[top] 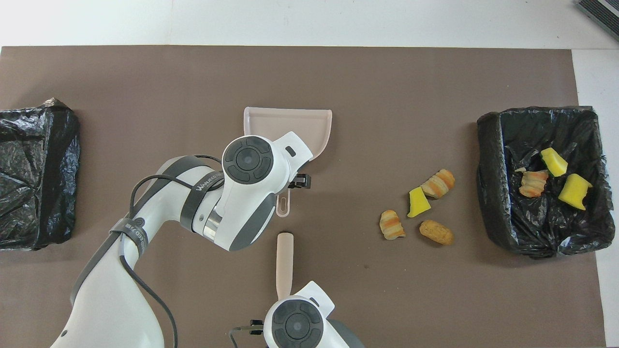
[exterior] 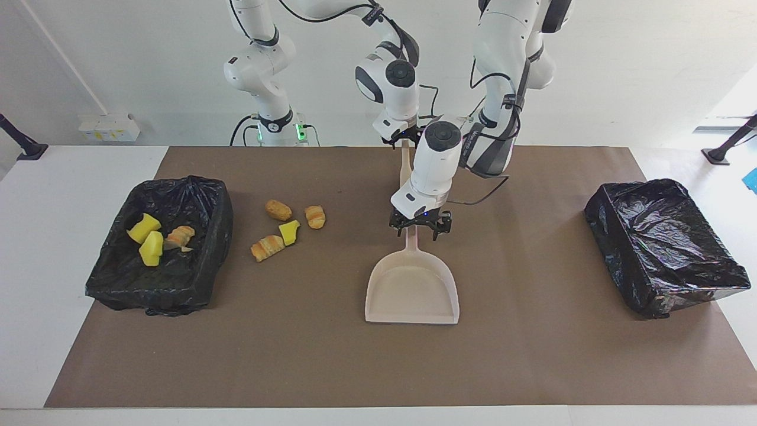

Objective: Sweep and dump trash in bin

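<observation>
Four scraps lie on the brown mat beside the bin at the right arm's end: two striped croissant pieces (exterior: pixel 267 247), a yellow sponge chunk (exterior: pixel 289 232) and a bread piece (exterior: pixel 278 209) (exterior: pixel 315 216). That black-lined bin (exterior: pixel 201 195) holds two yellow chunks (exterior: pixel 148 239), a croissant piece (exterior: pixel 179 235) and a pale chip. The beige dustpan (exterior: pixel 412 290) lies flat mid-table, its handle toward the robots. My left gripper (exterior: pixel 420 228) is open, its fingers astride the dustpan's handle. My right gripper (exterior: pixel 403 141) is closing on a beige stick (top: pixel 284 261) nearer the robots.
A second black-lined bin (exterior: pixel 662 242) stands at the left arm's end of the table. The brown mat (exterior: pixel 355 367) covers most of the white table. The scraps also show in the overhead view (top: pixel 418 200).
</observation>
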